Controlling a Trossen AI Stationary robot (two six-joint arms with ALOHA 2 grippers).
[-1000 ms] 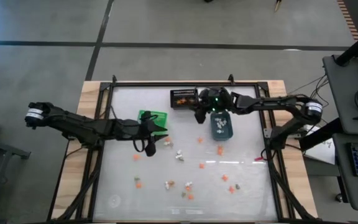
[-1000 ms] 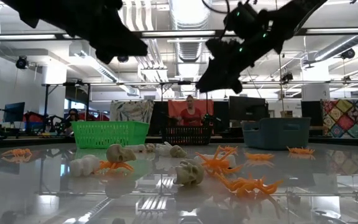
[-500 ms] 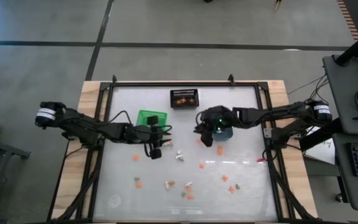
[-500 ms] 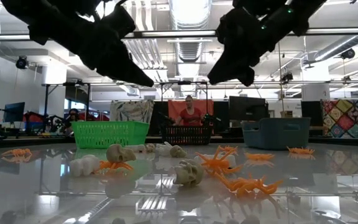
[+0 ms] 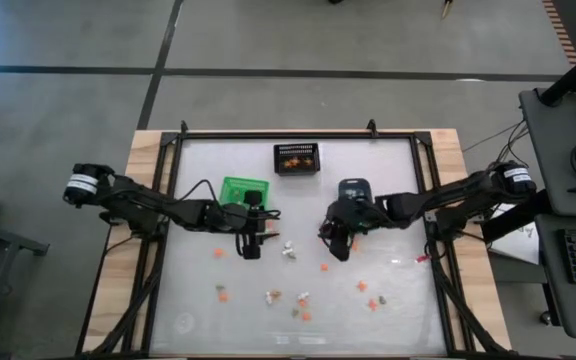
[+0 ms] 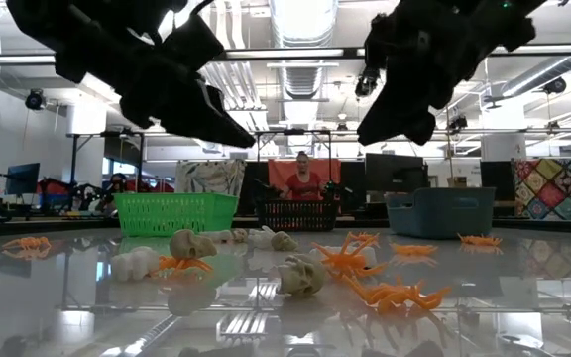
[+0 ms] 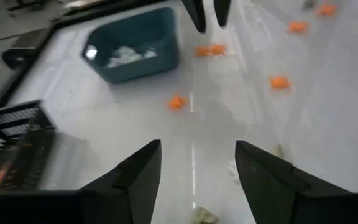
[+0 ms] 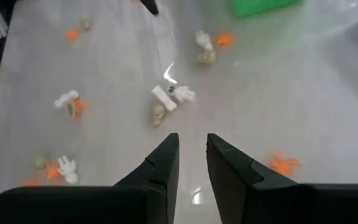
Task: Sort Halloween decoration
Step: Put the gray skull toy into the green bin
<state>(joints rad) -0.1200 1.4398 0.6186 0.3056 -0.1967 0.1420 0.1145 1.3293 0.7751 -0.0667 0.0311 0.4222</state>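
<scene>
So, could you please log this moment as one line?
left hand: open, empty | right hand: narrow gap, empty | both above small orange, white and tan plastic trinkets

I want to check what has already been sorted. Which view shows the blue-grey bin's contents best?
The left wrist view: the blue-grey bin stands open with white pieces inside. High view shows it tiny; low view shows only its side wall; right wrist view misses it.

We find no text, label, brand, number or sign that can be read in any view. The bins, the trinkets and the worktop (image 5: 388,170) show no lettering. Beyond the worktop's far edge, the screens and hangings in the room carry no marks we can make out.
</scene>
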